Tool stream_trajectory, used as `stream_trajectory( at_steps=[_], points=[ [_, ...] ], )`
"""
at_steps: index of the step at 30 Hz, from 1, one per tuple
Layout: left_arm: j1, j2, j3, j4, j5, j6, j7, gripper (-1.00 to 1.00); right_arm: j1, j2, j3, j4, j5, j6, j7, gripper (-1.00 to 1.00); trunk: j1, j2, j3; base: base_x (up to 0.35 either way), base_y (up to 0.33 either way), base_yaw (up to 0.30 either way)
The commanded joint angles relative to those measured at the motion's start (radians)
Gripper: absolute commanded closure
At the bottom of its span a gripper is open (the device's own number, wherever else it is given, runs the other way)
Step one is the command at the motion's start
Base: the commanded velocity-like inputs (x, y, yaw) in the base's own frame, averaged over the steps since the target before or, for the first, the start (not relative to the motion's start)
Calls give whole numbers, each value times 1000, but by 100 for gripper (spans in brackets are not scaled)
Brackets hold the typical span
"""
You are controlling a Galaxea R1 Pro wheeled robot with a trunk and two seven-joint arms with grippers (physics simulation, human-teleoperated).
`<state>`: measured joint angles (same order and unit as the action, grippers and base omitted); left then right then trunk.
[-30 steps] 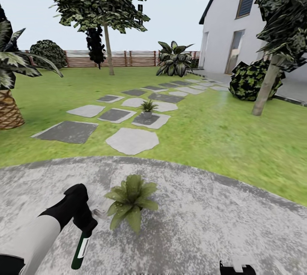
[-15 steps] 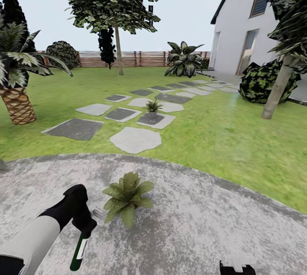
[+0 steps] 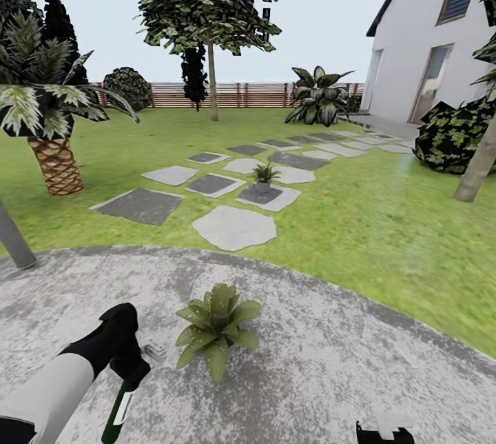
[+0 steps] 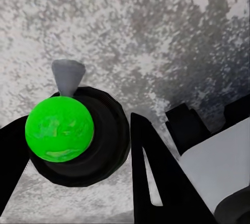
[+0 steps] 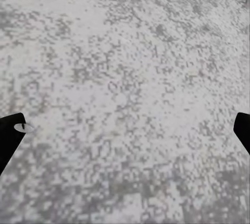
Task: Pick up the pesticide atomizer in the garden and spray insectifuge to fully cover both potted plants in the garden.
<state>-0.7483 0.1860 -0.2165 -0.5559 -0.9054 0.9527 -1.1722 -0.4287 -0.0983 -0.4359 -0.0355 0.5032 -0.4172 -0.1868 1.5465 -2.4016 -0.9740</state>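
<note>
On the round grey paved patch (image 3: 324,361), my left gripper (image 3: 129,367) is shut on the pesticide atomizer (image 3: 116,411). The bottle's green body hangs below the fingers and its pale grey trigger head (image 3: 154,351) points at the near potted plant (image 3: 216,326), just beside its leaves. In the left wrist view the bottle's green end (image 4: 59,128) sits between the black fingers (image 4: 148,166). The second potted plant (image 3: 264,176) stands on a stepping stone farther out on the lawn. My right gripper (image 5: 125,130) is open over bare paving and shows at the head view's lower edge (image 3: 384,432).
A scaly-trunked palm (image 3: 56,163) and a grey post (image 3: 14,237) stand to the left. Stepping stones (image 3: 233,227) lead toward the white house (image 3: 441,51). A tree (image 3: 211,78), a large-leaved shrub (image 3: 319,97) and the slatted fence (image 3: 255,94) lie beyond; a bush (image 3: 455,135) sits at the right.
The camera has turned left, so the whole scene has shifted right in the view. My left arm with the atomizer sits slightly lower in the picture, and the grip is unchanged.
</note>
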Motion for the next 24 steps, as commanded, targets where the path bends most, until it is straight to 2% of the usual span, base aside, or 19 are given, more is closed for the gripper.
stream_trajectory(
  at_steps=[1, 8, 19, 24],
  points=[
    [0, 1, -3, -1, -7, 6, -9, 100, -1, -1, -6, 2, 11, -3, -5, -100, 0, 0, -1, 1, 0, 2],
    [-2, 1, 3, 8, -7, 6, -5, 100, -1, 0, -6, 0, 10, -2, -5, -100, 0, 0, -1, 91, -77, 17],
    [0, -6, -3, 9, -3, 3, -7, 100, -1, 3, -6, 0, 10, -2, -6, -100, 0, 0, -1, 226, -140, 235],
    [55, -3, -6, 42, -7, -10, -7, 100, -1, 3, -6, 0, 10, -2, -5, -100, 0, 0, -1, 8, -4, 16]
  ],
)
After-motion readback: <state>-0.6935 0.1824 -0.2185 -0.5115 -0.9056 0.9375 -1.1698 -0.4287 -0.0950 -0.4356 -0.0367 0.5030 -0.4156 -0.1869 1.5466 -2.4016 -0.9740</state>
